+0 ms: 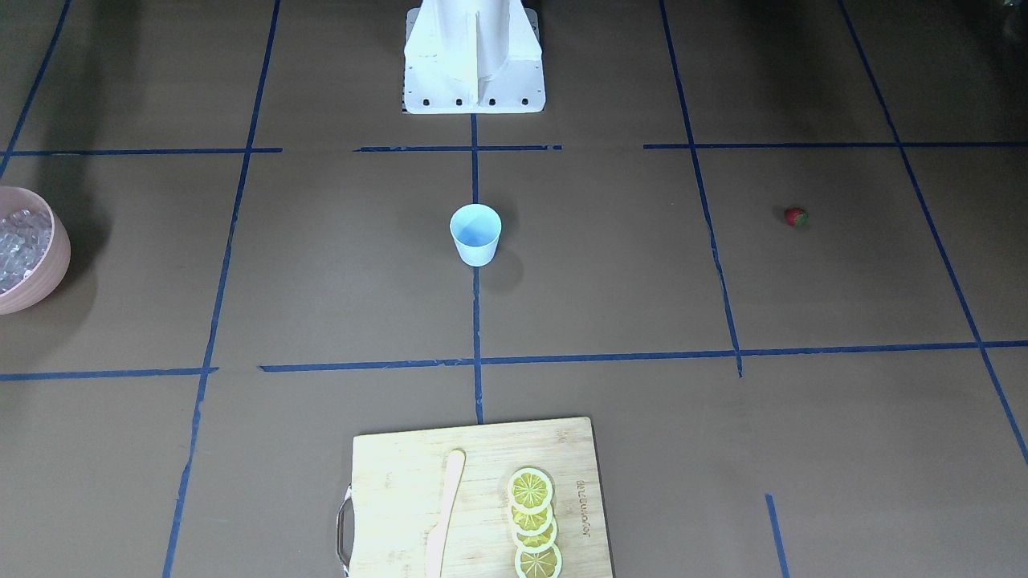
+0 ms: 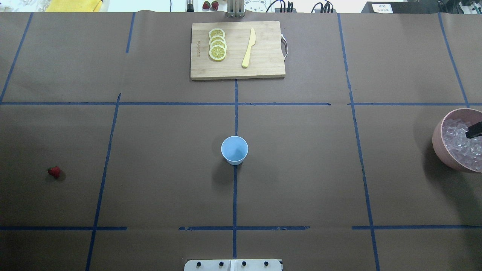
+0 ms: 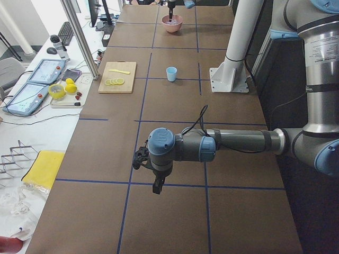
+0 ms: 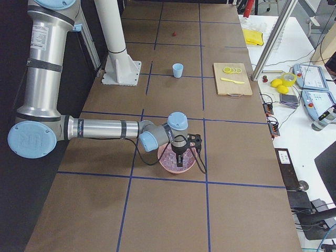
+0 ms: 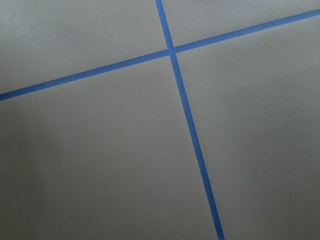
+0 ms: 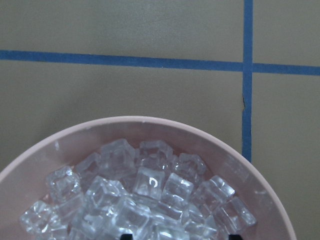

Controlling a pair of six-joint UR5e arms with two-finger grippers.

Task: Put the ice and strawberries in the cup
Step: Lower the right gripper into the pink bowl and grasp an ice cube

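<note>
The light-blue cup (image 2: 234,150) stands upright and empty at the table's middle, also in the front view (image 1: 475,234). One red strawberry (image 2: 54,171) lies alone on the robot's left side. The ice (image 6: 140,195) is piled in a pink bowl (image 2: 440,145) at the right edge. My right gripper (image 2: 473,131) hangs over the ice; its two fingertips (image 6: 125,236) just show at the bottom of the right wrist view, wide apart and empty. My left gripper (image 3: 157,186) shows only in the exterior left view, well above bare table, and I cannot tell whether it is open or shut.
A wooden cutting board (image 2: 263,71) at the far middle carries several lemon slices (image 2: 217,44) and a pale knife (image 2: 248,48). The white robot base (image 1: 474,56) stands behind the cup. Blue tape lines cross the brown table.
</note>
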